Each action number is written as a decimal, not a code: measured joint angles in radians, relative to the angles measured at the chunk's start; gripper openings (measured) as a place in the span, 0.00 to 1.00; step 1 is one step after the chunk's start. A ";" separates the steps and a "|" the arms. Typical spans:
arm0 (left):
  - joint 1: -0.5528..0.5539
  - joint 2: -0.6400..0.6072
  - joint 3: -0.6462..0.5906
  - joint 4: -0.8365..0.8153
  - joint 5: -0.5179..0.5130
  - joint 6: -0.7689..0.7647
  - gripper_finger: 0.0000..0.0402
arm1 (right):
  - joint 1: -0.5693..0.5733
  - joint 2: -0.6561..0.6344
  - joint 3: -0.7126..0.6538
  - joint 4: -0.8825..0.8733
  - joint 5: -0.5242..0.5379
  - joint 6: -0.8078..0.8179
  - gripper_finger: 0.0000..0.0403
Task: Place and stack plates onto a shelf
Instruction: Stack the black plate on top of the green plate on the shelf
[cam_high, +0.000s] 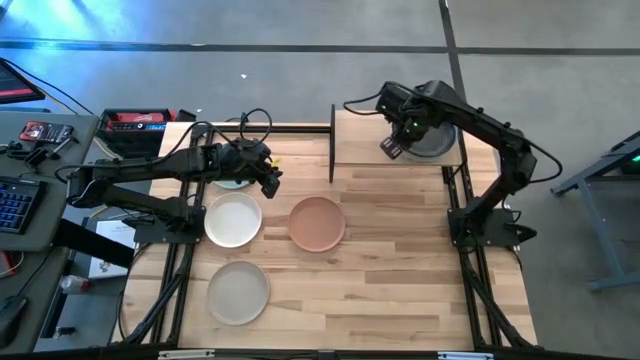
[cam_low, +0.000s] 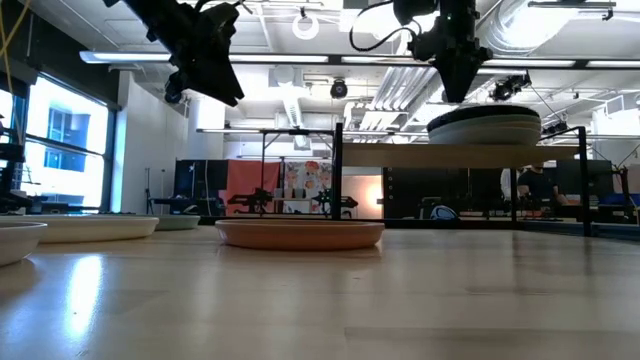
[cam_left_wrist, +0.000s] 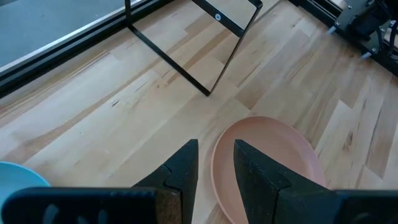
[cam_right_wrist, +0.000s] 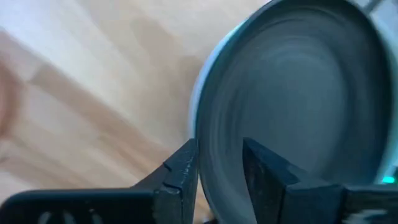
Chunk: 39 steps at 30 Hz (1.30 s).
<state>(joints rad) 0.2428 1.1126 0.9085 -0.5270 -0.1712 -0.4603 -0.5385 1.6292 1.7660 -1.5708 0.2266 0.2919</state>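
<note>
Above, the right hand (cam_high: 392, 148) hovered over the grey round plate (cam_high: 432, 140) topping the stack on the small light-wood shelf (cam_high: 365, 140), its fingers parted around nothing. The left hand (cam_high: 270, 178) hung open over the plank worktop (cam_high: 400, 260), near the round terracotta plate (cam_high: 317, 222).

Looks like a robotics lab: exposed ceiling ducts (cam_low: 300, 95), a keyboard (cam_high: 14, 205) at far left, concrete floor (cam_high: 560, 60).

You've got two dark arms here, left arm (cam_high: 150, 170) and right arm (cam_high: 480, 130) — matte black links, black cables looping off both. Up close, your jaws show as blunt, wedge-shaped black fingers (cam_left_wrist: 180, 171) — plain and unmarked.
</note>
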 joint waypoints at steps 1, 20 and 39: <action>0.000 0.000 0.000 0.000 0.000 0.000 0.22 | 0.000 -0.005 0.000 0.000 -0.024 0.006 0.26; -0.002 0.000 0.000 -0.002 0.007 0.000 0.22 | -0.150 -0.047 -0.134 0.026 -0.029 0.092 0.27; -0.001 0.000 0.000 -0.002 0.008 0.000 0.22 | -0.245 -0.047 -0.255 0.039 -0.015 0.093 0.27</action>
<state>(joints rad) 0.2417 1.1127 0.9081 -0.5285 -0.1635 -0.4600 -0.7832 1.5818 1.5112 -1.5321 0.2119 0.3847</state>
